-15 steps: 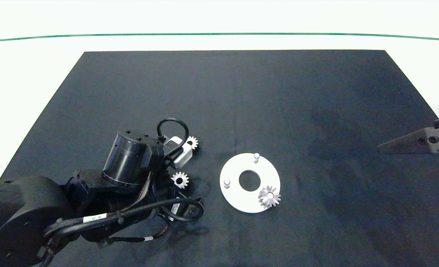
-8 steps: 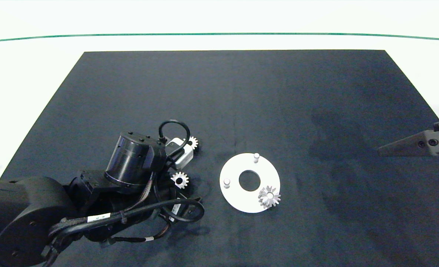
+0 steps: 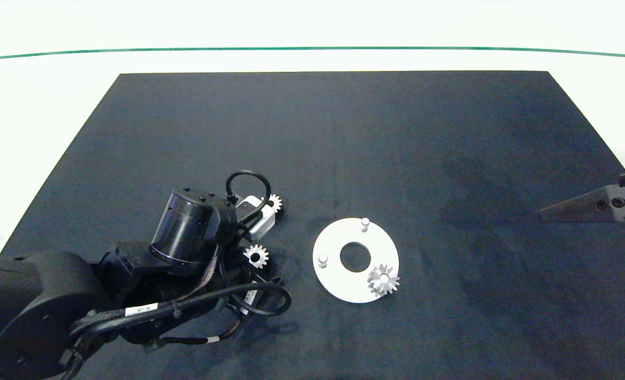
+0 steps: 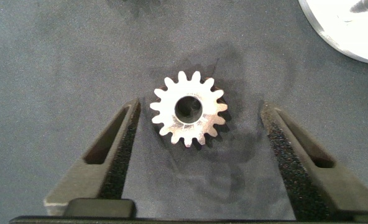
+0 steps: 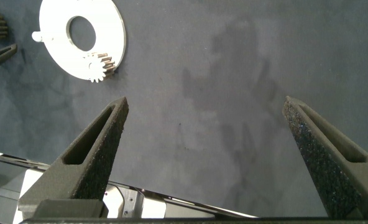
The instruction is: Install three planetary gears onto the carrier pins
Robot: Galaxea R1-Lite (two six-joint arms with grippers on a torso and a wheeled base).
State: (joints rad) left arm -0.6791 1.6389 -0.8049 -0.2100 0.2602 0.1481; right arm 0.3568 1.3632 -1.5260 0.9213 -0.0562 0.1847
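Observation:
One planetary gear [image 3: 383,279] sits on a carrier pin at the near right of the white disc [image 3: 339,282]. The two other carrier pins [image 3: 365,224] [image 3: 323,259] stand bare. A second gear [image 4: 188,116] lies flat on the mat, left of the disc [image 4: 352,31]. My left gripper [image 4: 199,107] is open around it, one finger on each side, neither touching it. The same gear [image 3: 256,256] shows beside the left wrist in the head view. A third gear [image 3: 274,202] lies farther back, partly behind the wrist. My right gripper [image 5: 206,102] hangs open with nothing in it at the right edge of the mat.
A black mat [image 3: 344,132] covers the white table. The left arm's bulk and cables [image 3: 186,295] fill the near left. The right gripper's finger [image 3: 581,207] points in from the right edge.
The left wrist has stayed over the loose gear. The right gripper has stayed at the right edge. The gears and the disc have not moved.

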